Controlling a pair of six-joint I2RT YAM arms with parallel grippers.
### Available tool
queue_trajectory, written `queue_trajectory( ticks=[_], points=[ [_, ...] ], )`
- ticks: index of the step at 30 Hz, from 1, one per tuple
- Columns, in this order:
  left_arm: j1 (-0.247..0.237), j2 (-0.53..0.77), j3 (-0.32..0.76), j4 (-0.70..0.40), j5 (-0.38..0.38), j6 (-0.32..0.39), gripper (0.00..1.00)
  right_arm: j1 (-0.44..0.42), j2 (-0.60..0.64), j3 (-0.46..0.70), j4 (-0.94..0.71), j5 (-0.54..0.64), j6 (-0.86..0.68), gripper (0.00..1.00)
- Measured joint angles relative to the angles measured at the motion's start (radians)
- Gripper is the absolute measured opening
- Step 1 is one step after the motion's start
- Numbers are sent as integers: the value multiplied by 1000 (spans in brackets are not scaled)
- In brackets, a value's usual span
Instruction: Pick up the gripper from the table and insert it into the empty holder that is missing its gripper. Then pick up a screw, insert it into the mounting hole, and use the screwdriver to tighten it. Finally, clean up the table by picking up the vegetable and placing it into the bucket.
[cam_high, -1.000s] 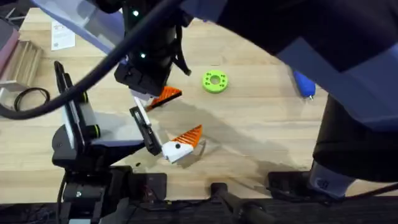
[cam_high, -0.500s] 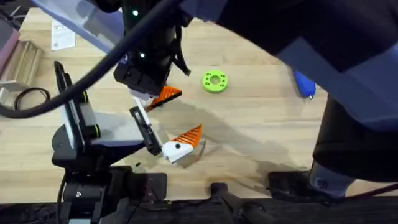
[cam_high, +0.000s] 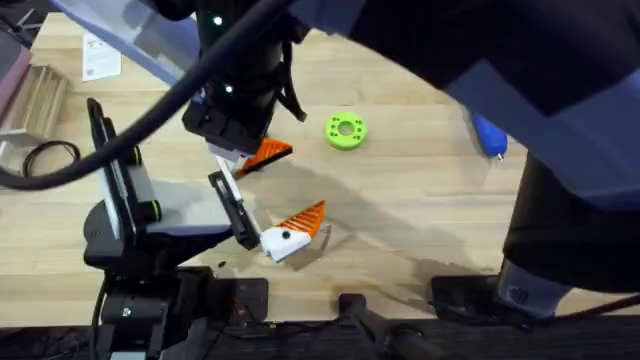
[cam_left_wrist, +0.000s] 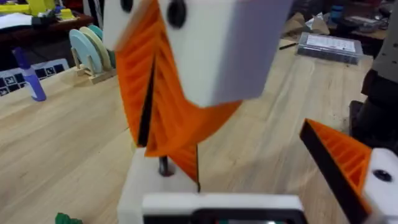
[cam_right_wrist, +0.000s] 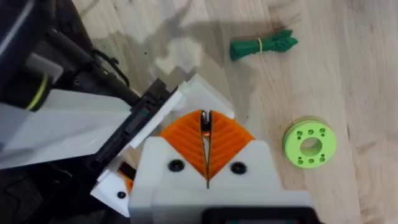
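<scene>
So the right hand (cam_right_wrist: 206, 144) has its two orange ribbed pads (cam_right_wrist: 225, 142) pressed flat together, each sitting in a white block with a dark screw hole (cam_right_wrist: 176, 165). Right next to it is the other arm's white holder (cam_right_wrist: 199, 94), on a dark and white arm angling away over the wooden desk (cam_right_wrist: 348, 68). The lime-green ring disc (cam_right_wrist: 309, 144) lies near the hand, and the dark-green vegetable (cam_right_wrist: 262, 45) lies beyond the disc.

the screwdriver (cam_high: 489, 136) is half hidden under a blurred dark arm (overhead).
</scene>
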Motion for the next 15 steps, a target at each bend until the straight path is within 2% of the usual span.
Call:
queue_trajectory(
  ticks=[15],
  points=[
    [0, 0, 0, 0, 0, 0, 985, 0, 0, 0, 5, -8, 0, 6]
  ],
)
